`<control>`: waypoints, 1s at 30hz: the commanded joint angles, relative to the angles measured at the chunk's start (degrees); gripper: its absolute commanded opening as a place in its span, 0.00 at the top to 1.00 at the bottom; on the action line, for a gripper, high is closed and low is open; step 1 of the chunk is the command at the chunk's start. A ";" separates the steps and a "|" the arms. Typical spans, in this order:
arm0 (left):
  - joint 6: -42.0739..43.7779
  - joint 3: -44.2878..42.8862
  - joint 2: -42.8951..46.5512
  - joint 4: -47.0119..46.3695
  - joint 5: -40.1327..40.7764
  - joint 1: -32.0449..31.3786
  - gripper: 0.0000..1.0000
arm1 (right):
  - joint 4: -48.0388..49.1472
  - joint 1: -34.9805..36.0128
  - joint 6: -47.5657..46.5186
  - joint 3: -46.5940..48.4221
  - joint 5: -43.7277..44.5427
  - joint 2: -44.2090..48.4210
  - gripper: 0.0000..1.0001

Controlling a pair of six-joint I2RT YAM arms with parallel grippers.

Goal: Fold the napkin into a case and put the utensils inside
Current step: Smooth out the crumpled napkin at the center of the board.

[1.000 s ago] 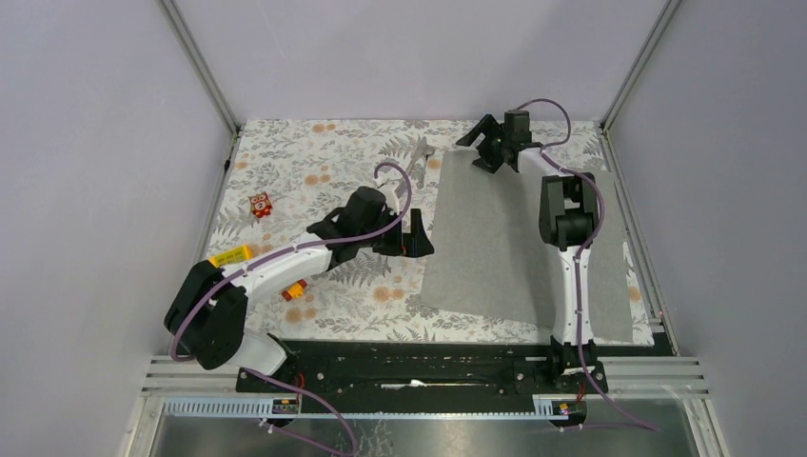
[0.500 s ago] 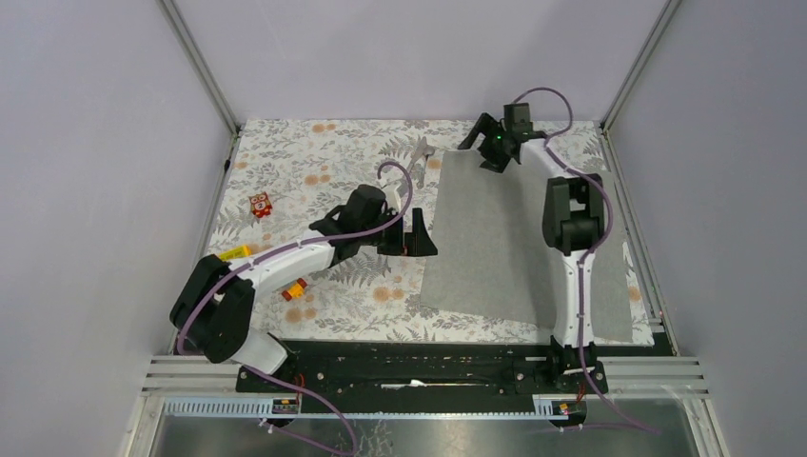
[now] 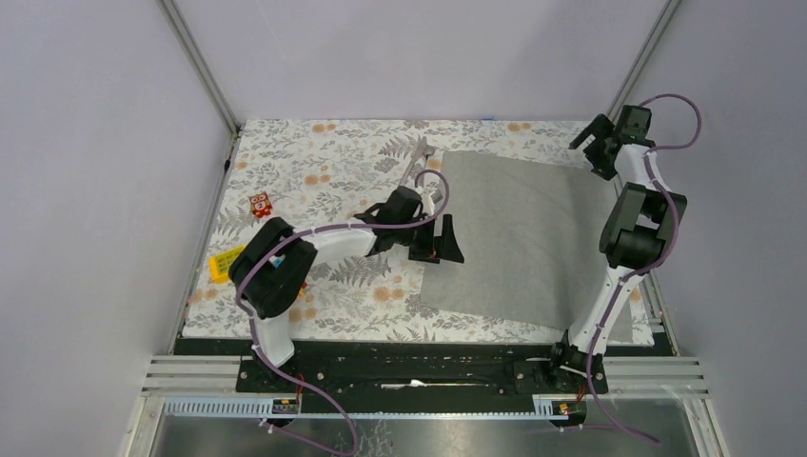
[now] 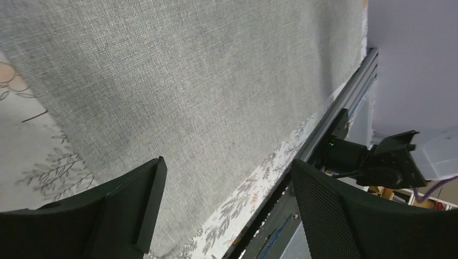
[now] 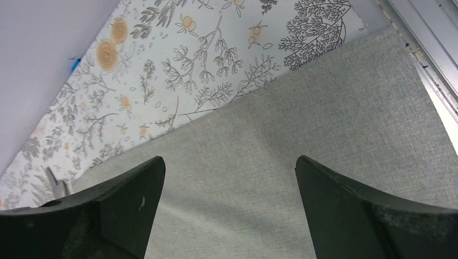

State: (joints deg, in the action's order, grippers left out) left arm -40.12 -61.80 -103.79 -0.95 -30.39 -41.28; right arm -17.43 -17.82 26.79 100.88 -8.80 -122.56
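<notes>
The grey napkin (image 3: 523,238) lies spread flat on the right half of the floral tablecloth (image 3: 324,162). My left gripper (image 3: 440,246) hovers open over the napkin's left edge, nothing between its jaws. In the left wrist view the napkin (image 4: 189,81) fills much of the frame beneath the open left gripper (image 4: 227,178). My right gripper (image 3: 595,148) stands open above the napkin's far right corner; the right wrist view shows the right gripper (image 5: 229,172) empty over the cloth (image 5: 281,140). The silver utensils (image 3: 419,154) lie beside the napkin's far left corner, a tip showing (image 5: 56,186).
A red toy block (image 3: 261,204) and a yellow one (image 3: 226,262) sit on the left side of the tablecloth. Metal frame rails (image 3: 628,86) run close beside the right gripper. The base rail (image 3: 409,367) lies along the near edge.
The right arm has swung from the napkin's far left corner to its far right corner. The left gripper has moved right, onto the napkin's left edge.
</notes>
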 commanded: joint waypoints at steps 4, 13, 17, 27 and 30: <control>1.49 -1.20 -5.52 -1.91 3.47 -2.46 0.12 | -1.47 0.30 -4.96 4.39 0.70 -5.48 0.03; -0.09 10.77 -0.17 -4.86 11.51 -3.54 0.13 | -0.30 0.33 -4.24 8.22 -1.67 -12.12 0.04; -1.65 15.24 3.22 -5.63 13.40 -3.53 0.13 | 1.88 0.33 -3.09 6.46 -3.67 -13.57 0.05; -0.03 10.25 4.54 -2.04 12.25 -3.46 0.12 | 1.98 2.26 -3.12 8.20 -6.46 -17.26 0.07; -0.73 7.14 5.33 -1.54 10.19 -3.40 0.10 | -1.40 3.84 -4.65 11.17 -4.58 -16.21 0.07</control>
State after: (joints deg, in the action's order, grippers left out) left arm -41.63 -50.30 -99.37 -5.80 -19.62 -44.86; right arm -13.69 -17.02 23.70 109.32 -13.19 -136.77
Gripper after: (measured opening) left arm 0.890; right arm 0.932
